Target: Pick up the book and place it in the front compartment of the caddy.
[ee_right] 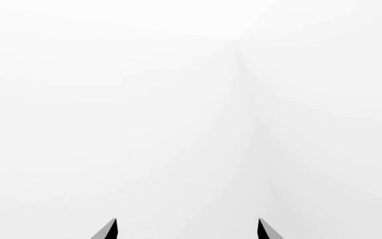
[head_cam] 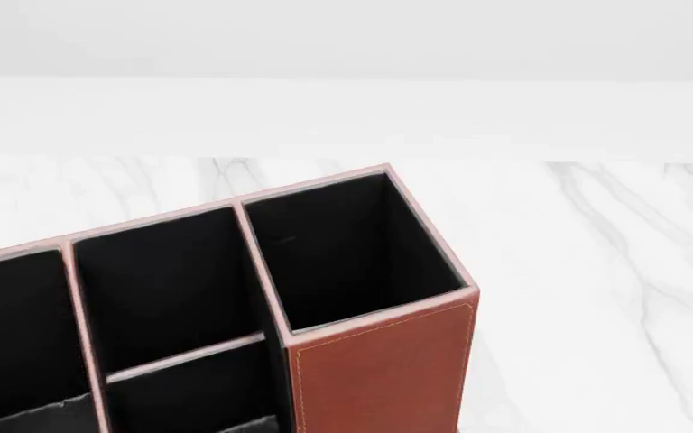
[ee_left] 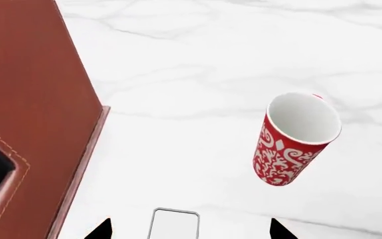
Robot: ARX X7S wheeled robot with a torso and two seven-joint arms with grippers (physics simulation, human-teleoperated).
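the left hand (ee_left: 191, 230) is spread wide over the worktop (ee_left: 198, 55), gripping nothing; a white-edged slab (maybe the book (ee_left: 173, 224)) lies between its tips, caddy (ee_left: 28, 104) beside, mug (ee_left: 294, 139) near. right hand (ee_right: 187, 230) gapes, faces blank white.

Head camera looks steeply down, close over the caddy (head_cam: 377, 361); left wrist camera shares it, low over the table (ee_left: 198, 64); right wrist camera faces blank white.

upright reddish-brown caddy (head_cam: 383, 370), black compartments
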